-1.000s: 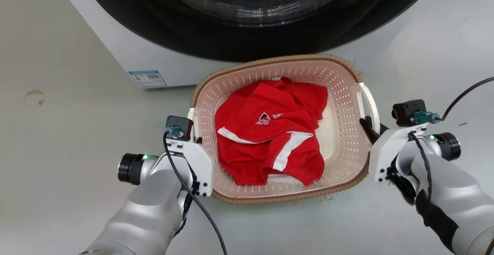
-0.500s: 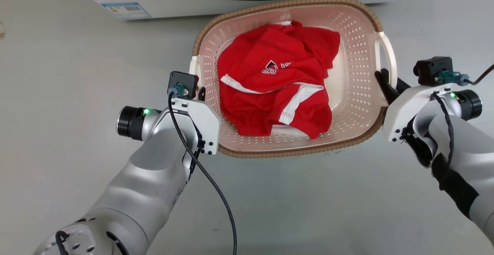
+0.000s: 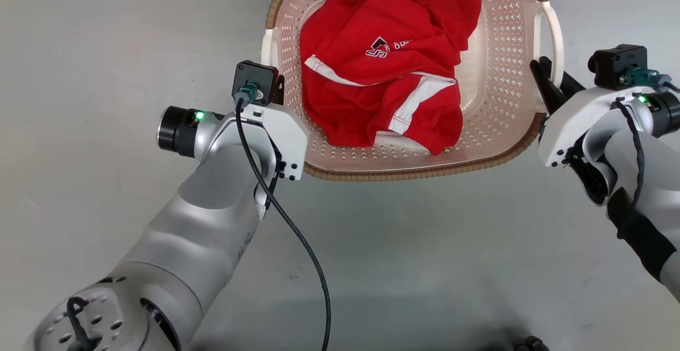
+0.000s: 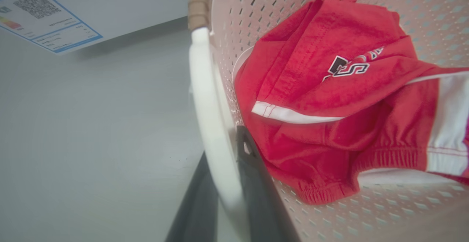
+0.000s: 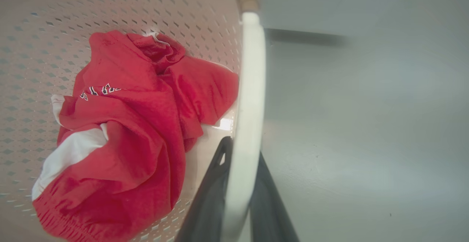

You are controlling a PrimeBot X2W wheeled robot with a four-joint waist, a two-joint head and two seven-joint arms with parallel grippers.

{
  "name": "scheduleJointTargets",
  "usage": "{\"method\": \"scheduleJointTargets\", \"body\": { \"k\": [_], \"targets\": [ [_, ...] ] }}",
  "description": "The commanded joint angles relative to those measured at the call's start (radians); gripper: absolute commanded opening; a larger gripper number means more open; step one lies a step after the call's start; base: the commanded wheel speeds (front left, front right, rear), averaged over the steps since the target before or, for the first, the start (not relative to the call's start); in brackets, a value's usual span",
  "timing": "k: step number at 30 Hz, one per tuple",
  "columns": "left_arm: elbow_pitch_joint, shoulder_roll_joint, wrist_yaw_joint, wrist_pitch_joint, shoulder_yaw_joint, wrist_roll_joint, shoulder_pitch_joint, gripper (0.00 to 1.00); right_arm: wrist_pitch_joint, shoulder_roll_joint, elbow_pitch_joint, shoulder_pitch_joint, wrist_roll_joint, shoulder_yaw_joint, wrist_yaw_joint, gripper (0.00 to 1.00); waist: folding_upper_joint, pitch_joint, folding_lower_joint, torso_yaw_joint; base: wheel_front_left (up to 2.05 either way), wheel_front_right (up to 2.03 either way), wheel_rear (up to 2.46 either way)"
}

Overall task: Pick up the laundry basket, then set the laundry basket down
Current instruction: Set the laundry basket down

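Our left gripper [image 4: 225, 168] and right gripper [image 5: 243, 157] each pinch 1 white handle [image 4: 205, 88]; the laundry basket [image 3: 499, 91] lies between them, long axis crosswise.

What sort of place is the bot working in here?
Probably a laundry area: a laundry basket holding a red garment, a white appliance panel bearing a blue-edged label, and a grey floor.

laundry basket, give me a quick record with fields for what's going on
item: laundry basket, pale pink, perforated walls, brown rim
contents: red garment with white trim
left hand: shut on the white left handle
right hand: shut on the white right handle
below: grey floor
lifted or resting: cannot tell
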Motion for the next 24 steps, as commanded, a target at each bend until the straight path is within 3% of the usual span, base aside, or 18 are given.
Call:
{"method": "scheduleJointTargets", "body": {
  "k": [1, 24],
  "targets": [
    [0.005, 0.036, 0.020, -0.018, 0.003, 0.018, -0.018, 0.00, -0.014, -0.036, -0.006, 0.024, -0.016, -0.006, 0.004, 0.00, -0.0001, 0.014, 0.0000, 0.000, 0.00, 0.00, 0.00],
    [-0.022, 0.036, 0.030, 0.003, -0.001, 0.020, -0.016, 0.00, -0.014, -0.042, -0.002, 0.048, -0.041, -0.028, 0.004, 0.00, -0.0001, 0.037, 0.0000, 0.003, 0.00, 0.00, 0.00]
  ]
}}
